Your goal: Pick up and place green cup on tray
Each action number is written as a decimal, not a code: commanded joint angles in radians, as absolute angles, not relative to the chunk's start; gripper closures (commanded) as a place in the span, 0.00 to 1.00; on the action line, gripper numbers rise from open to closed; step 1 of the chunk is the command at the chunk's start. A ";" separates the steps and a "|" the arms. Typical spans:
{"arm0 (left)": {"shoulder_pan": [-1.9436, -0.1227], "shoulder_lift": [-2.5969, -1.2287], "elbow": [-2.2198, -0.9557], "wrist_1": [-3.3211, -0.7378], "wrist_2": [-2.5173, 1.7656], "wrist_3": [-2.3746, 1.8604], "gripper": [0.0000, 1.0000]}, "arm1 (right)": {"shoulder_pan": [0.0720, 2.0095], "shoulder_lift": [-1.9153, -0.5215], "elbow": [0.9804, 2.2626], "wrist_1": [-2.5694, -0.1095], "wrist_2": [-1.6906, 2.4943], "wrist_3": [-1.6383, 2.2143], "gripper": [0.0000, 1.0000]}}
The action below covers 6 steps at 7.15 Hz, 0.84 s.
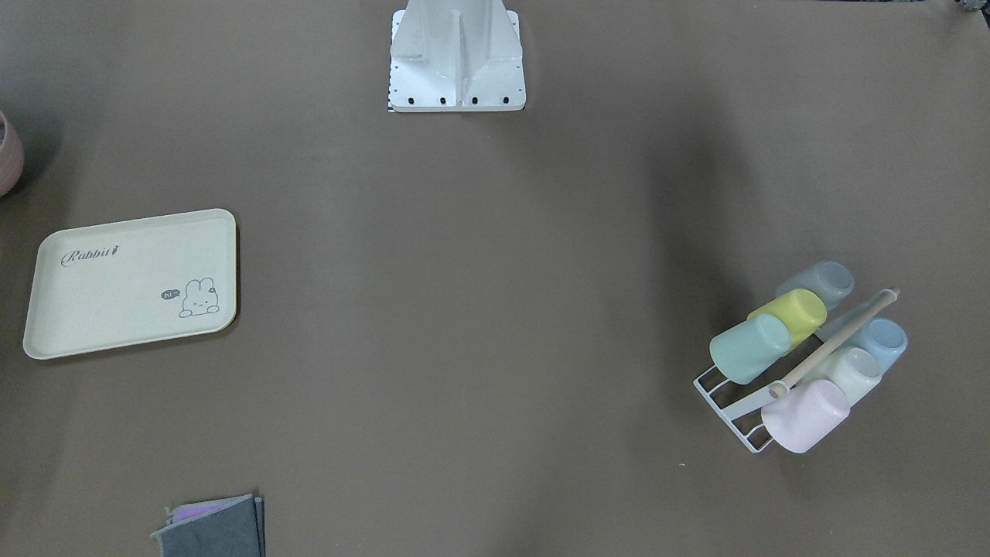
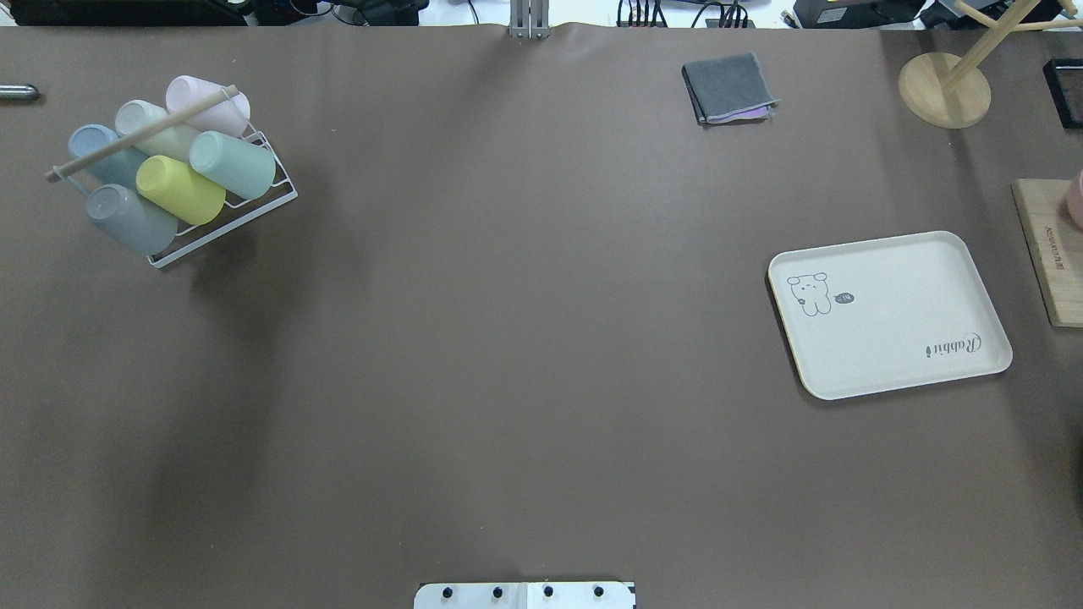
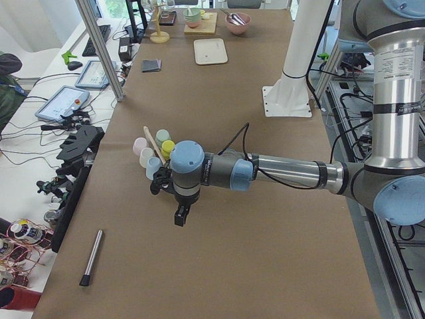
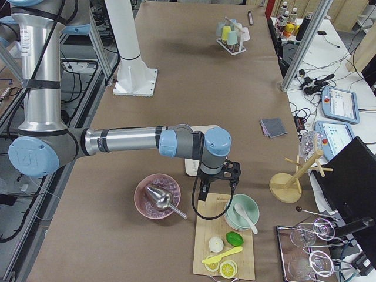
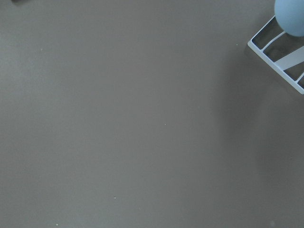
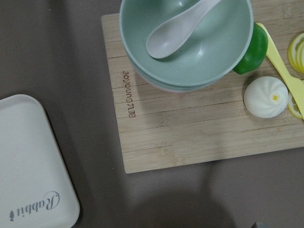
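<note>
The green cup [image 1: 749, 348] stands upside down in a white wire rack [image 1: 723, 402] with several other pastel cups, next to a yellow cup [image 1: 789, 316]. In the overhead view the green cup [image 2: 233, 165] is at the far left. The cream Rabbit tray [image 2: 888, 313] lies bare on the right; it also shows in the front view [image 1: 131, 282]. My left gripper [image 3: 180, 214] hangs over the table near the rack; I cannot tell whether it is open or shut. My right gripper [image 4: 201, 194] hangs beside the tray over a wooden board; I cannot tell its state either.
A wooden board [image 6: 190, 128] with stacked green bowls [image 6: 185, 42], a spoon and toy food lies beside the tray [image 6: 28, 166]. A pink bowl [image 4: 157, 197], a folded grey cloth [image 2: 729, 87], a wooden mug tree [image 2: 943, 89] and a pen [image 2: 17, 91] are about.
</note>
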<state>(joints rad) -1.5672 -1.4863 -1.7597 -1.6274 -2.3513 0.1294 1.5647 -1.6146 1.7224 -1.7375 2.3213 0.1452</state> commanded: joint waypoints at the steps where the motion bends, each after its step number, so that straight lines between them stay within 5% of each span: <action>1: -1.566 -1.493 -1.764 -1.626 -2.352 0.129 0.02 | 1.565 -1.608 1.730 -1.733 2.322 0.147 0.00; 6: -1.467 -1.593 -1.850 -1.626 -2.345 0.049 0.02 | 1.487 -1.600 1.697 -1.697 2.258 0.130 0.00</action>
<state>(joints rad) -1.4968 -1.5566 -1.8291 -1.6260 -2.3489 0.0715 1.5119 -1.6014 1.7098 -1.7212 2.2689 0.1347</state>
